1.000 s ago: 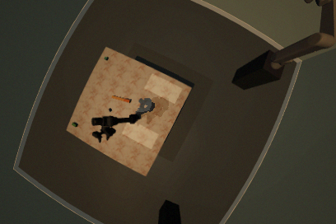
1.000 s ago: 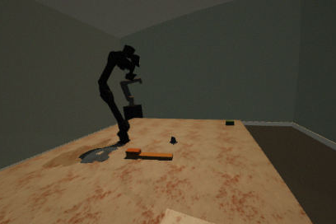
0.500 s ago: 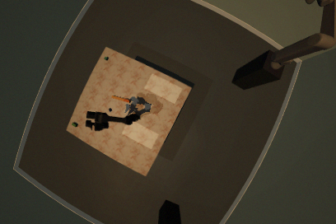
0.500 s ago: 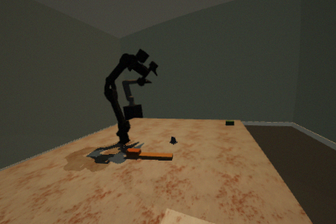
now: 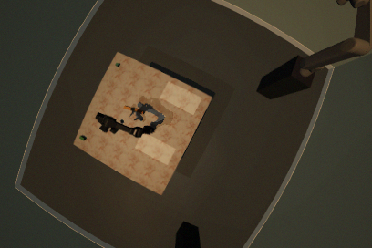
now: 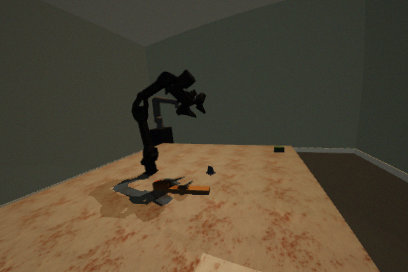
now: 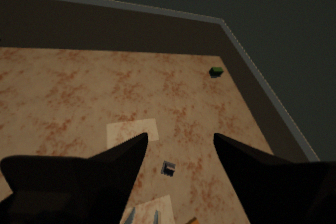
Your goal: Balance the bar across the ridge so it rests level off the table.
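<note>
The orange bar (image 5: pixel 127 108) (image 6: pixel 199 190) lies flat on the table, partly under the arm's shadow, with a thicker block at one end. Only a small piece of the bar (image 7: pixel 192 221) shows at the bottom edge of the wrist view. The ridge (image 5: pixel 122 121) (image 6: pixel 210 170) (image 7: pixel 168 168) is a small dark piece standing on the table a short way from the bar, with nothing on it. My gripper (image 6: pixel 200 114) (image 7: pixel 180 137) is open and empty, high above the table; its fingers are wide apart in the wrist view.
A small green block (image 5: pixel 82 138) sits near one table corner and another green block (image 5: pixel 118 65) near a second corner. Pale rectangles (image 5: pixel 180 98) (image 5: pixel 155 149) show on the table (image 5: pixel 98 98). The arm's shadow falls around the bar.
</note>
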Tool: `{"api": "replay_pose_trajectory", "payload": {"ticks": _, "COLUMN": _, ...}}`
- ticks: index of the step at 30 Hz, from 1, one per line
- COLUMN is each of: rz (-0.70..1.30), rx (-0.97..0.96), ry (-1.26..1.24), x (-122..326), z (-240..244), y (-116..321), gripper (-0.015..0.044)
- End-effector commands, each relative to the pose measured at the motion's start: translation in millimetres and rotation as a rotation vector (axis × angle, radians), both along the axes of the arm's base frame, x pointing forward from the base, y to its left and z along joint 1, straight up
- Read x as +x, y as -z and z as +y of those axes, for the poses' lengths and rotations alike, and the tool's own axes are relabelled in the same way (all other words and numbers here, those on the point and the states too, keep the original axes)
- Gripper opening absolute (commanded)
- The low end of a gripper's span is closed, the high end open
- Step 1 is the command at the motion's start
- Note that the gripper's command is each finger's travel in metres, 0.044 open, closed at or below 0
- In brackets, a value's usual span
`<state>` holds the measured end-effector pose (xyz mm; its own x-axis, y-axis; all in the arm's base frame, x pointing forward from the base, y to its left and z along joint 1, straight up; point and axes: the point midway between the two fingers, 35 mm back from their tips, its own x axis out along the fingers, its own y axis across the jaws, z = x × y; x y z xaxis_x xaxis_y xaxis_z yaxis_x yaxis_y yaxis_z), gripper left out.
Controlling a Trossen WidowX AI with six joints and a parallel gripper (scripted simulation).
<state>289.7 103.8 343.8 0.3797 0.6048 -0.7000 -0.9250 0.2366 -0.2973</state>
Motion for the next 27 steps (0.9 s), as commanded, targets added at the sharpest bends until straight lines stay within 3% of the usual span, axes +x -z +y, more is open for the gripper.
{"api": "replay_pose_trajectory", "payload": {"ticks": 1, "rz": 0.118, "rx": -0.048, "ry": 0.176, "x": 18, "z": -30, "y": 31, "gripper": 0.0315}}
{"api": "replay_pose_trajectory", "payload": {"ticks": 13, "rz": 0.447, "rx": -0.173, "ry": 0.673, "x": 36, "z": -124, "y": 120, "gripper": 0.0315}}
{"api": "replay_pose_trajectory", "payload": {"ticks": 27, "rz": 0.749, "rx": -0.315, "ry": 1.173, "x": 2, "z": -217, "y": 203, "gripper": 0.0315}}
